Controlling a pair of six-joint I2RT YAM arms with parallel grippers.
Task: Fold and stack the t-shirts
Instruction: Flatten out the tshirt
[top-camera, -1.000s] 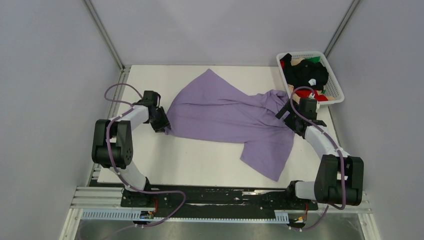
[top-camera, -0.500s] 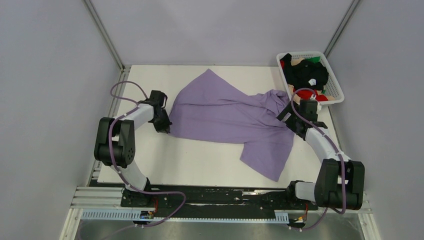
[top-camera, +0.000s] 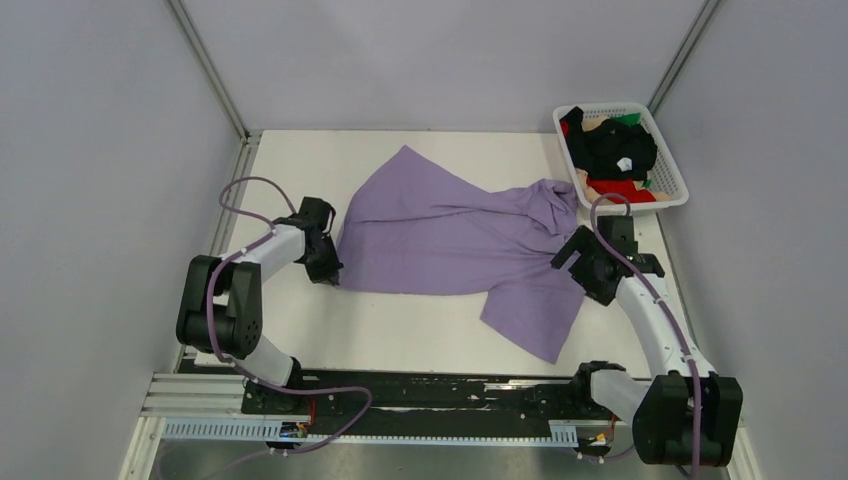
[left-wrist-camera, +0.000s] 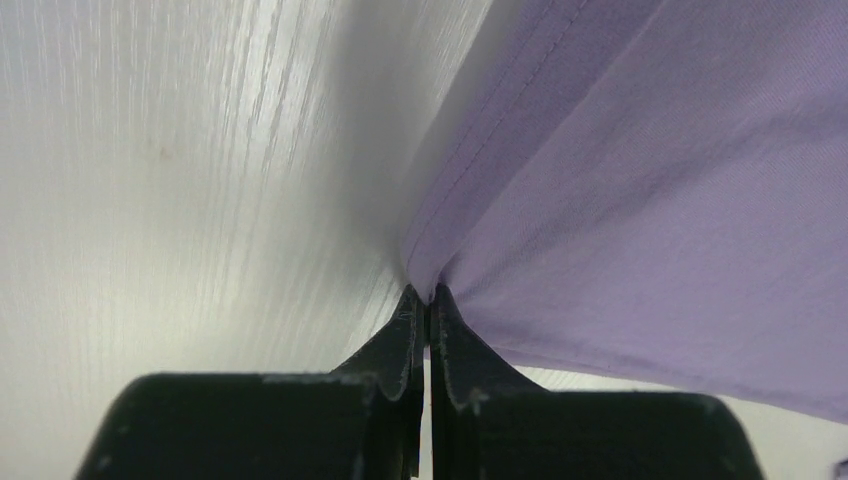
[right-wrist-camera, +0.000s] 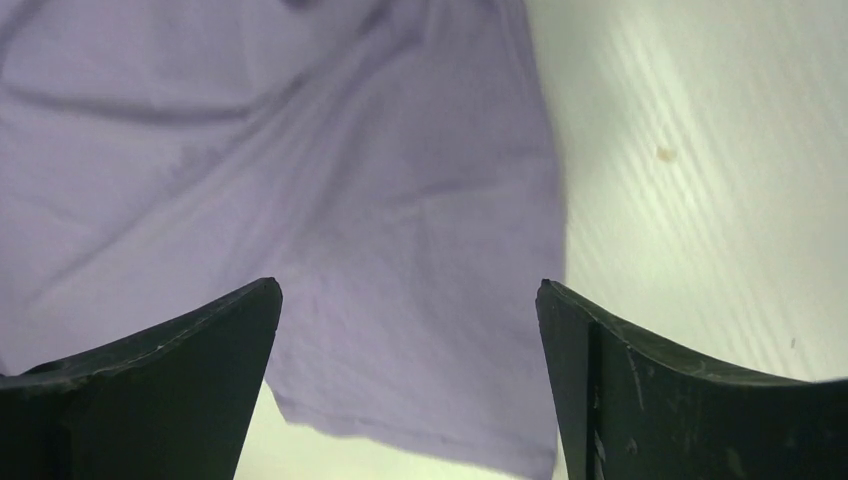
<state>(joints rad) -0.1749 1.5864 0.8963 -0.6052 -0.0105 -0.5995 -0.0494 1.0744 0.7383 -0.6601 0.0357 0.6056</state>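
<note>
A large lavender-purple t-shirt (top-camera: 450, 235) lies spread and rumpled on the white table. My left gripper (top-camera: 330, 268) is shut on the shirt's left hem corner; in the left wrist view the fingertips (left-wrist-camera: 428, 295) pinch the purple cloth (left-wrist-camera: 650, 200). My right gripper (top-camera: 585, 272) is open and empty, hovering above the shirt's right side. In the right wrist view (right-wrist-camera: 410, 290) the purple cloth (right-wrist-camera: 350, 200) and its hem edge lie below the wide-apart jaws. Black, red, beige and green t-shirts (top-camera: 615, 150) are piled in the basket.
A white plastic lattice basket (top-camera: 680, 185) stands at the table's back right corner. Grey walls enclose the table on three sides. The metal rail with both arm bases (top-camera: 440, 395) runs along the near edge.
My right gripper moved toward the near edge, off the shirt's collar area, over its right side. My left gripper closed on the hem corner and dragged it slightly nearer; the shirt shifted left.
</note>
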